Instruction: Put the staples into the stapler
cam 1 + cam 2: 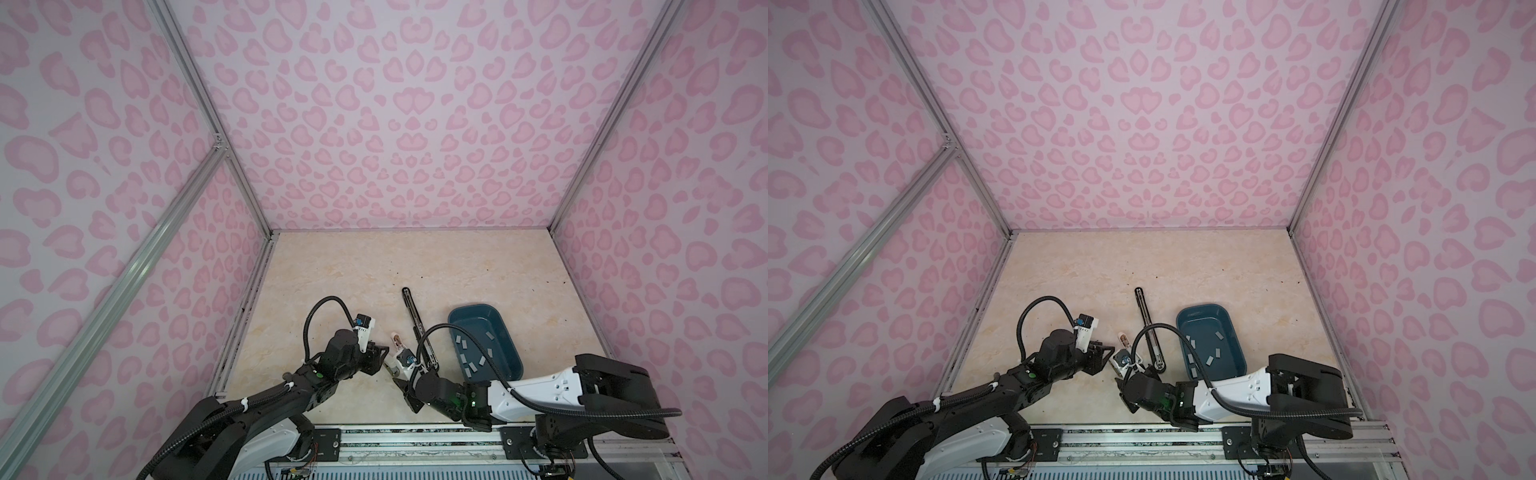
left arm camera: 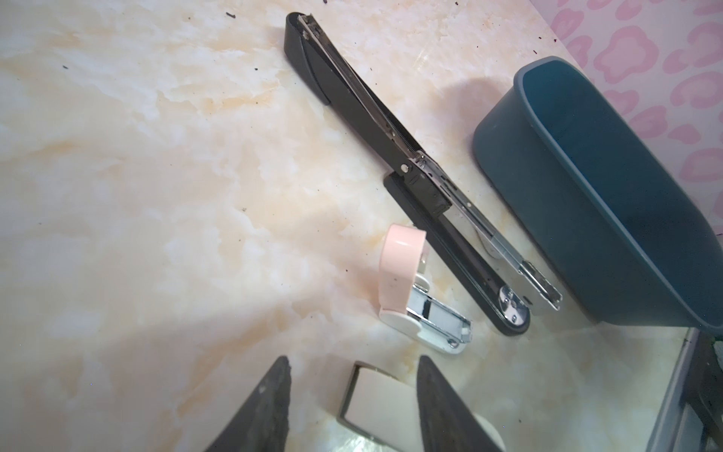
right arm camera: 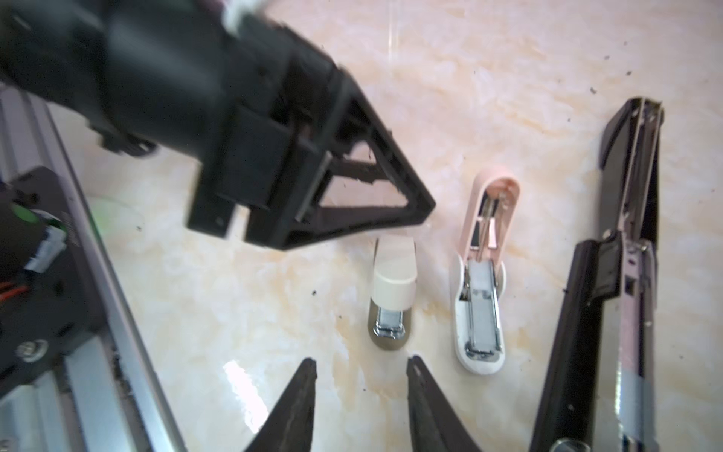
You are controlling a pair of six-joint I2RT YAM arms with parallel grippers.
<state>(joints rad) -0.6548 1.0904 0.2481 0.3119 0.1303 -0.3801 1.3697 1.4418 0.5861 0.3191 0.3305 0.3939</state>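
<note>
Several grey staples (image 1: 482, 360) (image 1: 1209, 360) lie in a dark blue bin (image 1: 473, 328) (image 1: 1204, 320) (image 2: 587, 195). A long black stapler (image 1: 417, 324) (image 1: 1148, 324) (image 2: 391, 137) (image 3: 610, 274) lies folded open beside it. A small pink stapler (image 1: 397, 340) (image 1: 1124, 340) (image 2: 399, 258) (image 3: 481, 281) lies open, metal channel exposed. My left gripper (image 1: 380, 351) (image 1: 1106, 349) (image 2: 354, 375) (image 3: 426, 203) is open, straddling the back end of a small cream stapler (image 2: 375, 403) (image 3: 393, 281). At that stapler's front end my right gripper (image 1: 397, 376) (image 1: 1121, 376) (image 3: 362, 370) is open and empty.
The marble-patterned table is walled by pink patterned panels on three sides. An aluminium rail (image 3: 117, 332) with the arm mounts runs along the near edge, close behind both grippers. The bin stands just right of the black stapler.
</note>
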